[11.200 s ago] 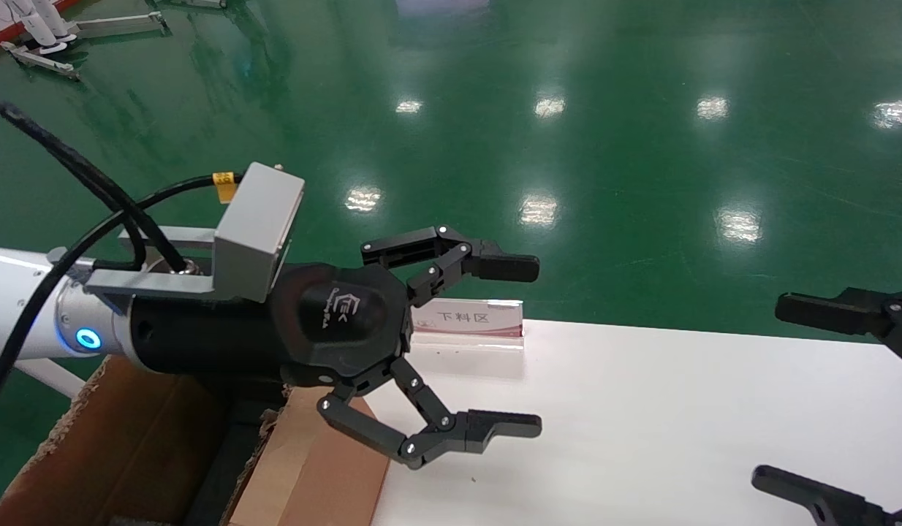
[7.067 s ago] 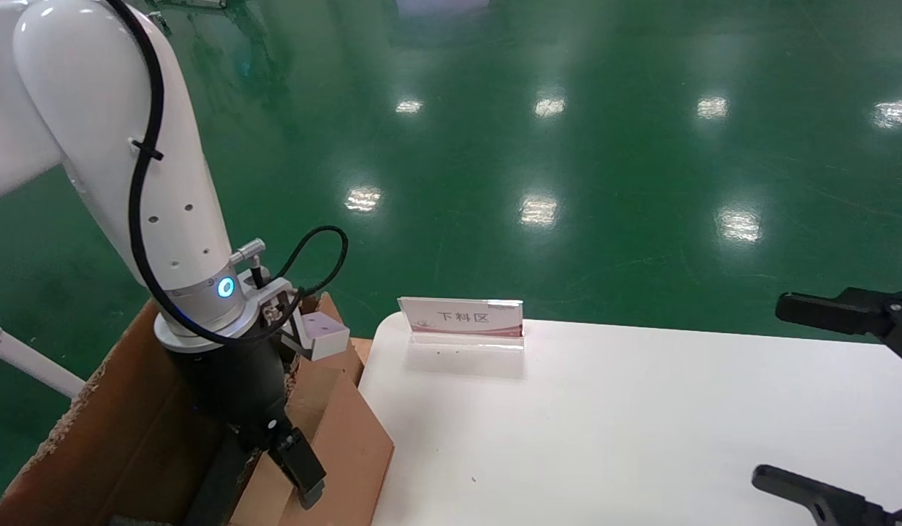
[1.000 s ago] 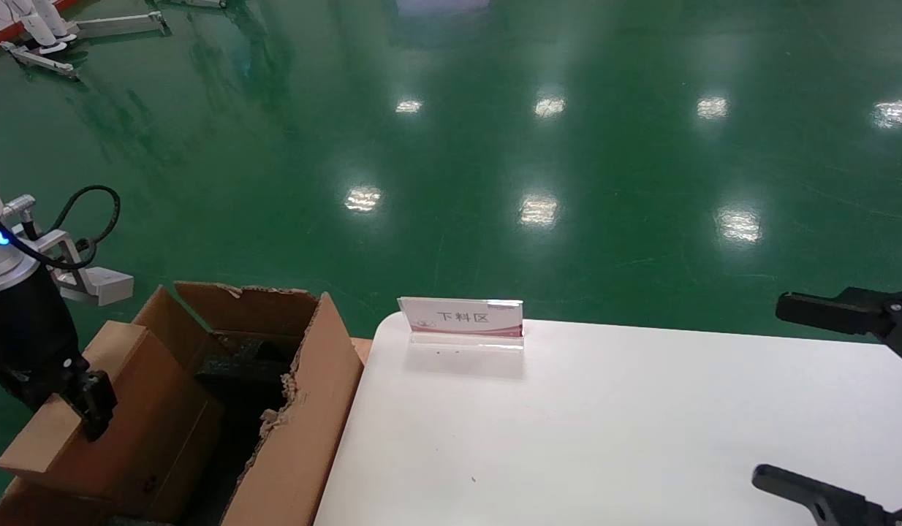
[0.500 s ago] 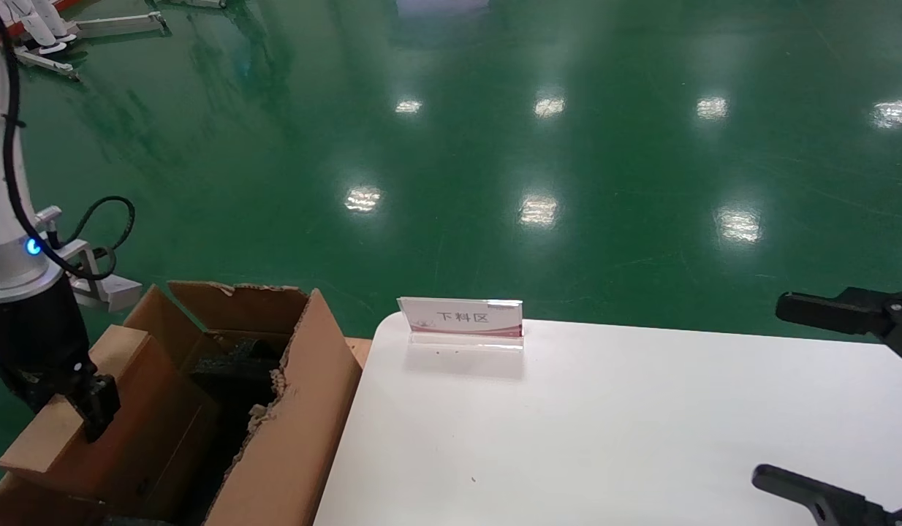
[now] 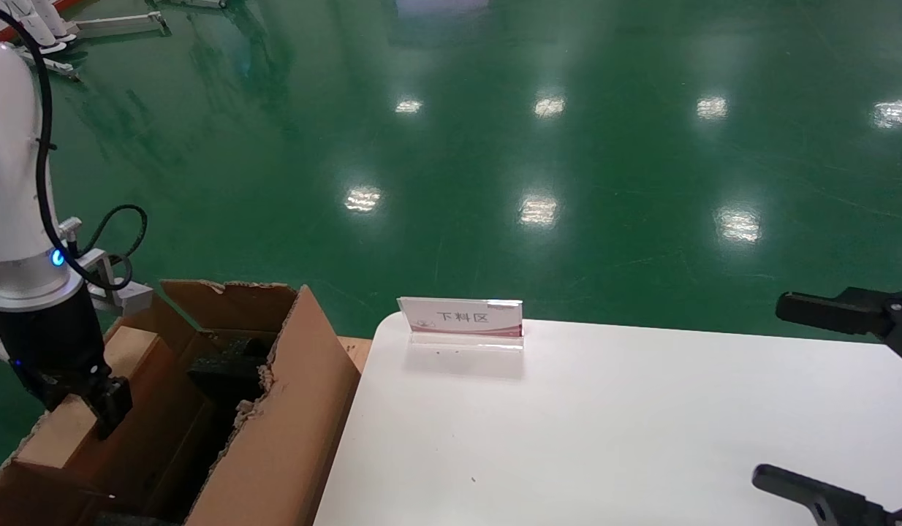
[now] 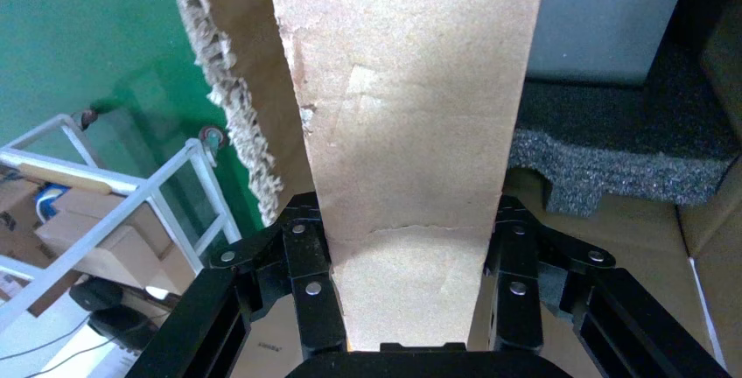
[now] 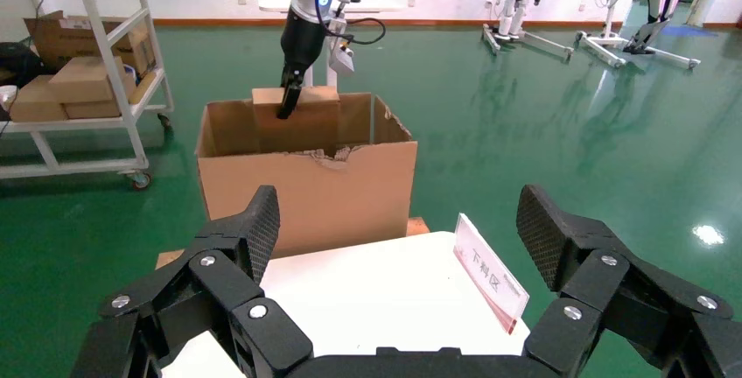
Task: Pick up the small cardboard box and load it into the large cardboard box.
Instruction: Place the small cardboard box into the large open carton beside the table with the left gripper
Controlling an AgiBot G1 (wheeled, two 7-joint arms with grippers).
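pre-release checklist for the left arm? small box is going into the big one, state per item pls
1. Grip: left gripper clamps the small cardboard box between both fingers. ok.
2. Over the opening: small box stands inside the walls of the large cardboard box, against its far side. ok.
3. Depth: its top still sticks above the rim in the right wrist view. not ok.
4. Landing spot: black foam lining lies below; whether the box bottom touches anything, cannot tell.
5. Ragged flap edge beside the box: close, contact cannot tell.
6. Right gripper: open, parked over the white table, out of the way. ok.
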